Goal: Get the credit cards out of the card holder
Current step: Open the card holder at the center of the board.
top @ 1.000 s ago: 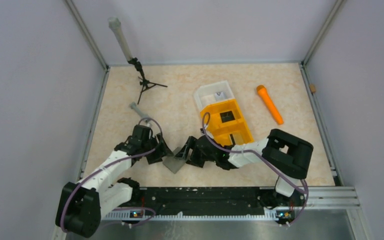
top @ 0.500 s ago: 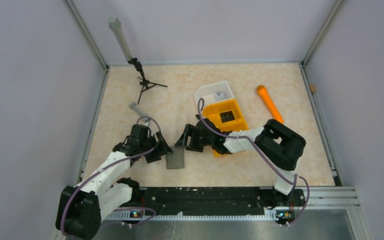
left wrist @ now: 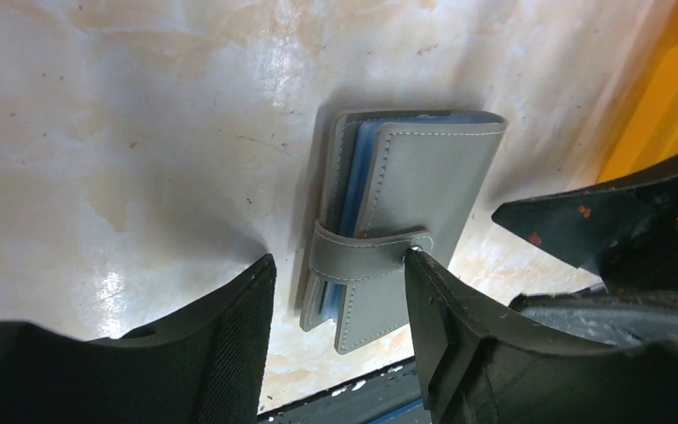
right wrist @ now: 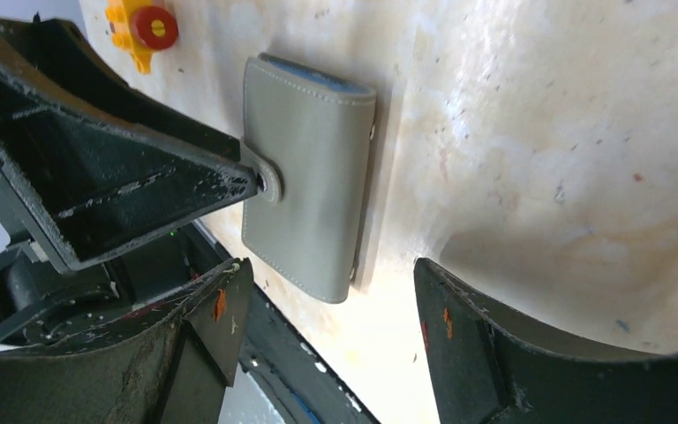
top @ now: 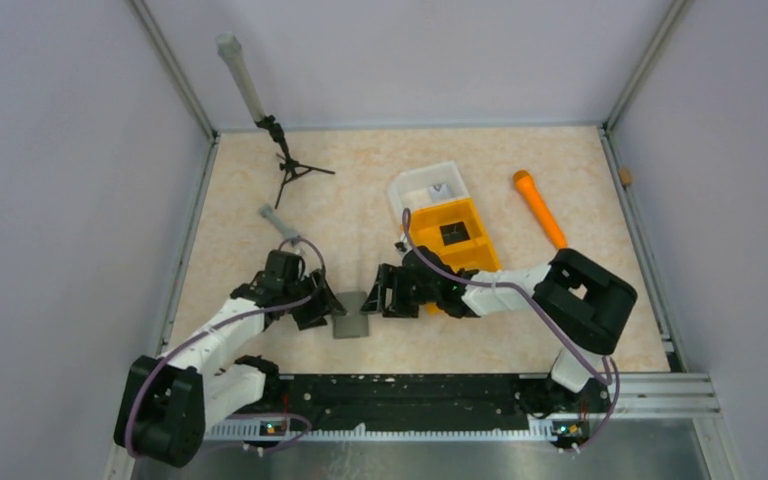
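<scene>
The holder [top: 352,322] lies flat and closed on the surface [top: 260,250]. It is near the front edge, at about 7 o'clock from the orange bin [top: 455,245]. In the top view its long axis runs almost from 12 to 6 o'clock. The strap [left wrist: 362,261] crosses it nearer to the 6 o'clock end. It wraps around the 9 o'clock long edge, and its tab is fastened on the top cover. Between the covers we see pale blue edges of the cards [left wrist: 364,172], so the cards are inside.

The left jaws come from about 9 o'clock and are partly spread, and they pinch nothing. One finger [left wrist: 437,309] touches the tab end of the strap with its tip, on top of the cover. The other finger [left wrist: 229,340] stands just beside the 9 o'clock edge, with a small gap to the strap.

The right jaws are at about 2 o'clock from the holder and are spread wide, and they hold nothing. In the right wrist view the holder lies just ahead of the gap between the two fingers [right wrist: 472,340]. As far as we can tell, it is apart from both.
</scene>
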